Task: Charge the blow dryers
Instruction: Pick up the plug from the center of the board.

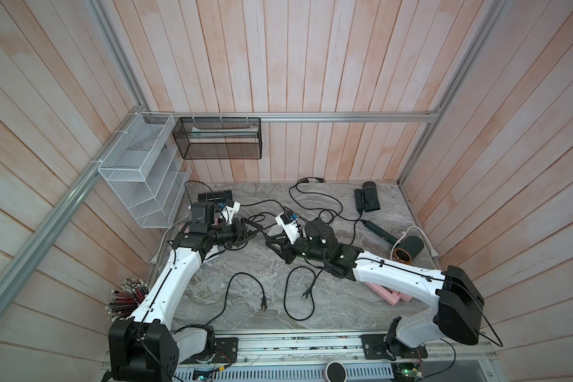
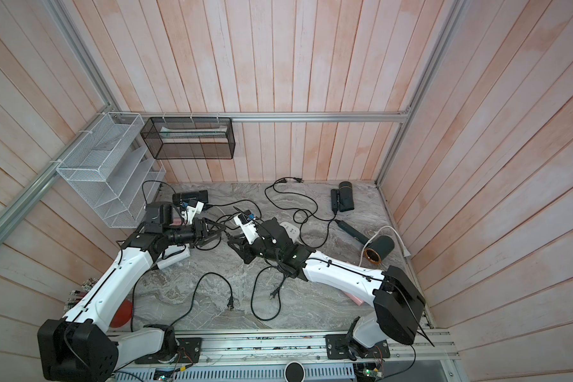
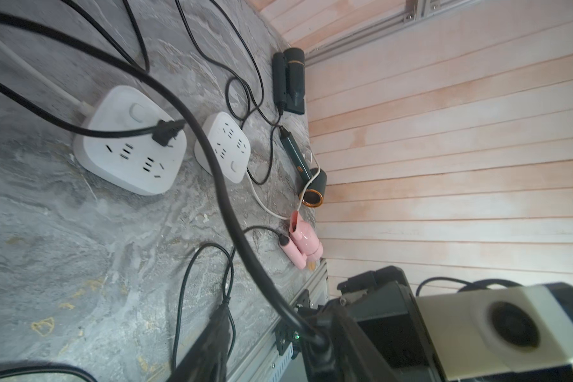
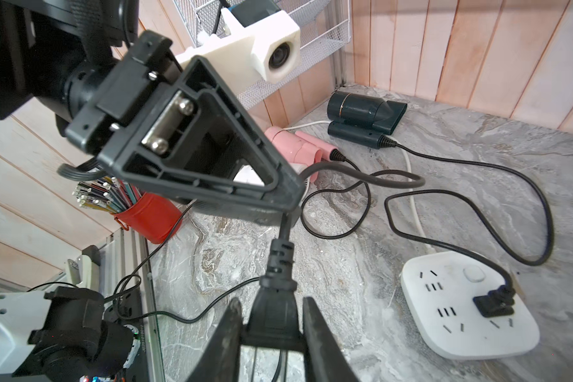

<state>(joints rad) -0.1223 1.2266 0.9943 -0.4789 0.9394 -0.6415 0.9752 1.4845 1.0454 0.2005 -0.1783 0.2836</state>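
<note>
My right gripper [image 4: 272,302] is shut on a black plug [image 4: 273,317] held above the marble table. Its cord rises between the fingers of my left gripper [image 3: 280,330], which stand apart around it. The grippers meet tip to tip mid-table in both top views [image 1: 260,230] [image 2: 232,243]. Blow dryers lie around: a dark folded one [image 1: 369,198], a dark one with a copper ring [image 1: 407,249], a pink one [image 3: 303,243] under my right arm, and another dark one [image 4: 364,115] beside another pink one [image 4: 291,145]. One white power strip [image 3: 129,142] has a plug in it; a second strip [image 3: 224,147] has none.
Black cords loop across the table, with loose plugs at the front [image 1: 264,306] [image 1: 306,294] and the back [image 1: 318,180]. A red cup of pens [image 4: 146,215] stands at the front left. A white wire rack [image 1: 139,172] and a black mesh basket [image 1: 217,139] hang on the walls.
</note>
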